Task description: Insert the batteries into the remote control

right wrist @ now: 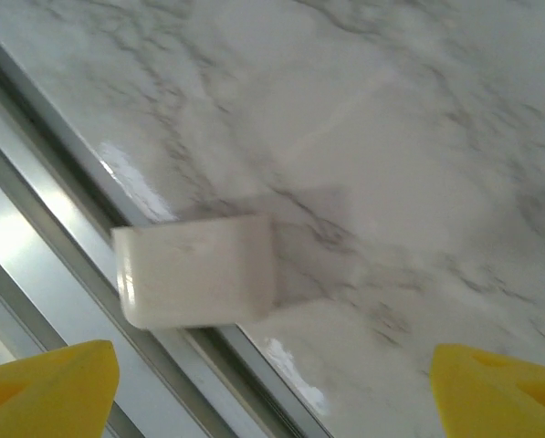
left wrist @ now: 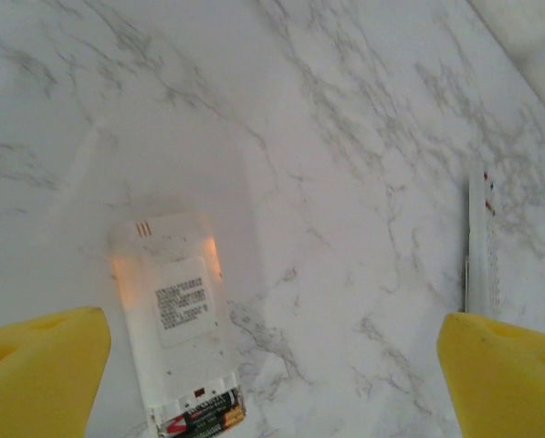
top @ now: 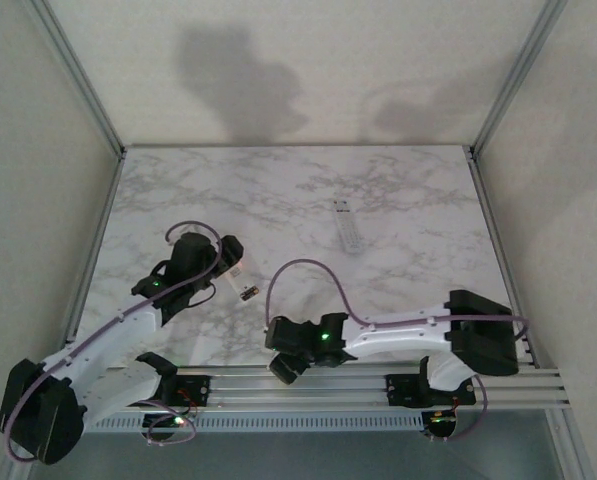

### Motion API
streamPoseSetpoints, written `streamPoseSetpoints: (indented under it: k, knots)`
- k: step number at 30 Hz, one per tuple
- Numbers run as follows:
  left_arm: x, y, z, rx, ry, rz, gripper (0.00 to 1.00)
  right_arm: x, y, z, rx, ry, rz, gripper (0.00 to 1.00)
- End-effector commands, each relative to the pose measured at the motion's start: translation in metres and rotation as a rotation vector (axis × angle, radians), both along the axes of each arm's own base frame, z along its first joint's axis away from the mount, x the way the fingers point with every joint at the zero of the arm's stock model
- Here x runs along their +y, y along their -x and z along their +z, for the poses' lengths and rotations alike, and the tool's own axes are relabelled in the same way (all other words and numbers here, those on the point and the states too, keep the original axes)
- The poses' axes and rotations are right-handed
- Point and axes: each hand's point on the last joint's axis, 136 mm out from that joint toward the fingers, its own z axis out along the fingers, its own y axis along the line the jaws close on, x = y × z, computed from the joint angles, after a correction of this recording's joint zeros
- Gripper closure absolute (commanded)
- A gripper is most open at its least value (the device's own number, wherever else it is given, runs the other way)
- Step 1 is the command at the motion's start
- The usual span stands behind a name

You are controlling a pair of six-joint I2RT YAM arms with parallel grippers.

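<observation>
**A:** The marble table point(top: 278, 190) is carrying very little. What is lying under the left arm?

**B:** The white remote point(left wrist: 176, 310) is lying back-up, just below the left gripper point(left wrist: 272, 374). Its compartment end is pointing toward the wrist camera. The batteries point(left wrist: 204, 418) are sitting inside that open compartment, side by side, and the picture's lower edge is cutting them off.

**A:** Is that gripper holding anything?

**B:** No. Its yellow fingers point(left wrist: 44, 365) are standing wide apart with nothing between them, hovering over the remote. I am guessing it is checking how the cells are seated.

**A:** And the right arm?

**B:** The right gripper point(right wrist: 274, 388) is hanging spread and empty above a white cover point(right wrist: 194, 271). That piece is lying across the near edge, partly over the metal rail point(right wrist: 26, 237). It is probably the battery door, waiting there out of the way while the compartment is open.

**A:** How many of each are you counting?

**B:** I am counting two remotes: the white one and a slim grey remote point(top: 347, 225) lying well apart, farther back. There seem to be two batteries, though the crop is making that uncertain. There is one cover, and both grippers are empty. I am judging that closing the door is the step remaining.
</observation>
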Motion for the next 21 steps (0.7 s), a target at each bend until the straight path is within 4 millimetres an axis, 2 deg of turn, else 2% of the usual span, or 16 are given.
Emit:
streamPoseSetpoints:
  k: [1, 4, 13, 16, 19, 21]
  knots:
    - [0.013, 0.004, 0.006, 0.035, -0.051, -0.001, 0.08, 0.015, 0.009, -0.003, 0.002, 0.026, 0.082, 0.13]
    - [0.014, 0.004, 0.006, 0.052, -0.054, -0.016, 0.08, 0.021, 0.013, -0.011, -0.004, 0.056, 0.106, 0.13]
    - [0.013, 0.008, 0.0, 0.069, -0.047, -0.03, 0.08, 0.012, 0.001, -0.03, -0.08, 0.198, 0.113, 0.18]
    - [0.014, 0.007, -0.003, 0.074, -0.04, -0.032, 0.08, 0.012, 0.003, -0.037, -0.071, 0.217, 0.124, 0.25]
    - [0.013, 0.005, -0.002, 0.074, -0.03, -0.036, 0.08, 0.015, 0.006, -0.039, -0.051, 0.217, 0.134, 0.39]
    - [0.014, 0.004, -0.002, 0.077, -0.033, -0.031, 0.07, 0.021, 0.01, -0.034, -0.029, 0.179, 0.136, 0.48]
